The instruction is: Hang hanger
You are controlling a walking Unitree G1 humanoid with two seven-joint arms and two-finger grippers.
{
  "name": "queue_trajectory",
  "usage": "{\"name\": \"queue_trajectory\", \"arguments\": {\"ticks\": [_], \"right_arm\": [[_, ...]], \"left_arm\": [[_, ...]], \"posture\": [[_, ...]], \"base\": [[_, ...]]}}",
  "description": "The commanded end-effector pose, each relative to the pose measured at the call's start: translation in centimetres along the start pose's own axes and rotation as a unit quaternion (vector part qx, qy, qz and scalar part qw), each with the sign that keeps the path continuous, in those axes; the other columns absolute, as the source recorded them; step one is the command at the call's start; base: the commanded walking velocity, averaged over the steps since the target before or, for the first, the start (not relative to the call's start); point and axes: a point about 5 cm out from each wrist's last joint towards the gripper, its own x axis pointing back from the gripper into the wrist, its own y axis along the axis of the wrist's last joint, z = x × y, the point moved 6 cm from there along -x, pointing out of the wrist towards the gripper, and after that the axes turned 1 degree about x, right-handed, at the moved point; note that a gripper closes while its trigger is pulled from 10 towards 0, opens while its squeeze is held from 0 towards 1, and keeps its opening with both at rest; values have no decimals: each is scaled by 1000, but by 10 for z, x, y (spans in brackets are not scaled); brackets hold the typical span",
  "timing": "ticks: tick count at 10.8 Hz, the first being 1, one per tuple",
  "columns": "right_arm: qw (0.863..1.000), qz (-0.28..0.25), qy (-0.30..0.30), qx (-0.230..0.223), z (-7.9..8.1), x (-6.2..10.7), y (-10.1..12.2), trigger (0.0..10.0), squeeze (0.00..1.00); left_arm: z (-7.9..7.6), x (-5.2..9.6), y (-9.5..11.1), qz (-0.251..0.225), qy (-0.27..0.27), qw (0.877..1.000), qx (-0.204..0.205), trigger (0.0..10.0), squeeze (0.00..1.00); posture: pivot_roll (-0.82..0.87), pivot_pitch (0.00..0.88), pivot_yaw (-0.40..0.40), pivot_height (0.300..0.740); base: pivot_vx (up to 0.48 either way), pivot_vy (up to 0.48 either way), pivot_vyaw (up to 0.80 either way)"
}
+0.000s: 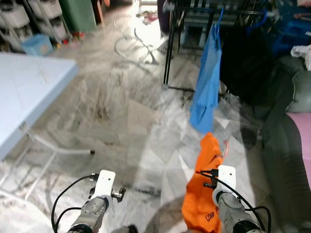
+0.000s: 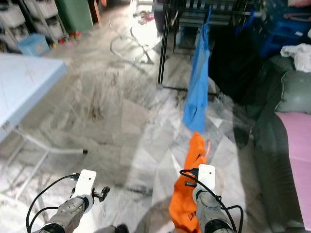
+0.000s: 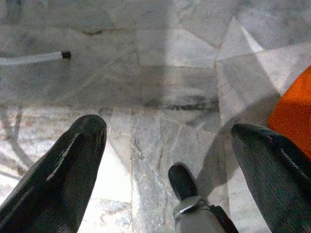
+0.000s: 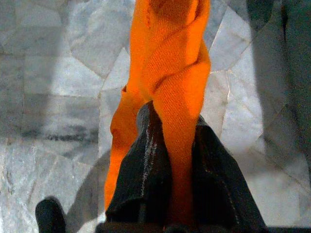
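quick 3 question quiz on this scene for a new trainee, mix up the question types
1. True or false: the right gripper is shut on the orange garment.
2. What hangs on the black rack ahead? A) blue garment B) yellow towel C) red bag
3. Fill in: the left gripper is ____ over the marble floor.

Key: 1 true. 2 A, the blue garment. 3 open.

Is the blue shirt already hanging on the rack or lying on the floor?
Hanging. The blue shirt dangles from the black rack, its hem above the floor, while the right gripper clamps the orange garment.
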Motion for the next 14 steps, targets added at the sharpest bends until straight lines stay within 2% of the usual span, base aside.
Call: {"name": "queue_trajectory", "arguments": {"ticks": [1, 3, 5, 11, 14], "right_arm": [[1000, -8, 7, 4, 4, 1, 0, 0, 0], [1000, -2, 25, -2, 10, 2, -5, 0, 0], [998, 4, 56, -3, 24, 4, -8, 0, 0], [998, 7, 62, -7, 23, 4, -9, 0, 0], [997, 14, 81, 0, 28, 5, -13, 0, 0]], "left_arm": [[4, 1, -3, 6, -3, 1000, -11, 10000, 0], [3, 2, -5, 9, -7, 1000, -19, 10000, 0], [3, 2, -7, 12, -6, 1000, -17, 10000, 0], [-5, 1, -5, 8, -17, 1000, -22, 10000, 0], [-4, 1, -6, 10, -8, 1000, -16, 10000, 0]], "posture": [[-295, 76, 63, 740], [-300, 79, 71, 740], [-304, 80, 71, 740], [-321, 81, 70, 740], [-315, 73, 62, 740]], "base": [[398, 0, 0], [433, 0, 0], [448, 0, 0], [450, 0, 0], [408, 110, 0]]}}
